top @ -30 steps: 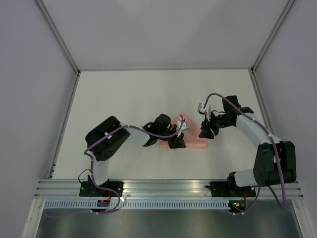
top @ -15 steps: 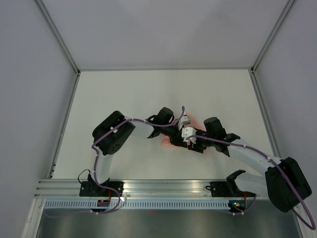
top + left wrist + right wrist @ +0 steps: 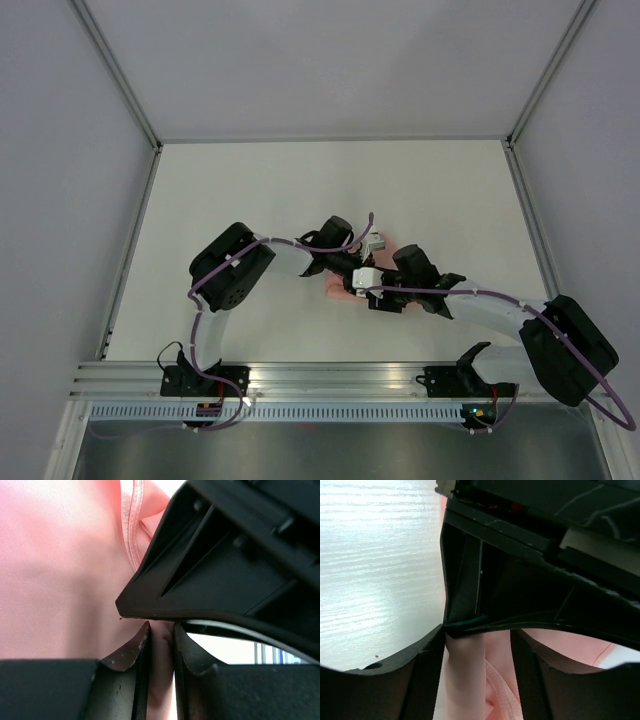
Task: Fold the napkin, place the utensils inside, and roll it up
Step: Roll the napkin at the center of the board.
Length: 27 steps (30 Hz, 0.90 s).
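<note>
Napkin (image 3: 60, 580) lies bunched on the surface (image 3: 250, 200), mostly hidden from above. Left tool (image 3: 161, 632), nearly closed, pinches a cloth fold; right tool (image 3: 477, 635) gapes wide astride a ridge, crowded by the left tool's body.

A robotics lab test cell: a plain white tabletop (image 3: 250, 190) is boxed in by blank pale grey wall panels (image 3: 60, 150) on metal struts, with two black-and-white robot arms (image 3: 225, 285) (image 3: 500, 315), trailing purple cables (image 3: 430, 292), bolted to a ribbed aluminium rail (image 3: 340, 375) at its near edge.
</note>
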Available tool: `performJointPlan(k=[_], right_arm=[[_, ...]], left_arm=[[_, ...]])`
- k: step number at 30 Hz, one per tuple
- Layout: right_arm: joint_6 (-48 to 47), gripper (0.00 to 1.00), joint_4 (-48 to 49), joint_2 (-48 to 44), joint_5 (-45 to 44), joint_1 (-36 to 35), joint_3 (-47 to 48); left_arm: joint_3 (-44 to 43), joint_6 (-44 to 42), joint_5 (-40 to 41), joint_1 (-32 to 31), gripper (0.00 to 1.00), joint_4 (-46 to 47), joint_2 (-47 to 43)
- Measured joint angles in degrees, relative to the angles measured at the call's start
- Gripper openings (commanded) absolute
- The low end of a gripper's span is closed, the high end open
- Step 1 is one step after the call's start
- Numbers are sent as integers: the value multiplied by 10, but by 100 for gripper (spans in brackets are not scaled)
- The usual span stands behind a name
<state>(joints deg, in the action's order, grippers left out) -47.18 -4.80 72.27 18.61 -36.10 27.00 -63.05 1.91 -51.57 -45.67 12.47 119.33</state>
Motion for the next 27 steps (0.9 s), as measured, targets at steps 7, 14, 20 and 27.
performJointPlan(k=[7, 14, 20, 27], right_arm=[[14, 31, 9, 21, 7, -5, 2], [20, 18, 28, 34, 9, -5, 3], [20, 12, 30, 42, 11, -5, 10], [19, 9, 30, 53, 16, -6, 18]], left_arm=[[-2, 10, 2, 6, 6, -7, -1], [6, 22, 12, 15, 10, -7, -12], [9, 33, 14, 18, 9, -6, -14], [17, 35, 20, 22, 16, -4, -23]])
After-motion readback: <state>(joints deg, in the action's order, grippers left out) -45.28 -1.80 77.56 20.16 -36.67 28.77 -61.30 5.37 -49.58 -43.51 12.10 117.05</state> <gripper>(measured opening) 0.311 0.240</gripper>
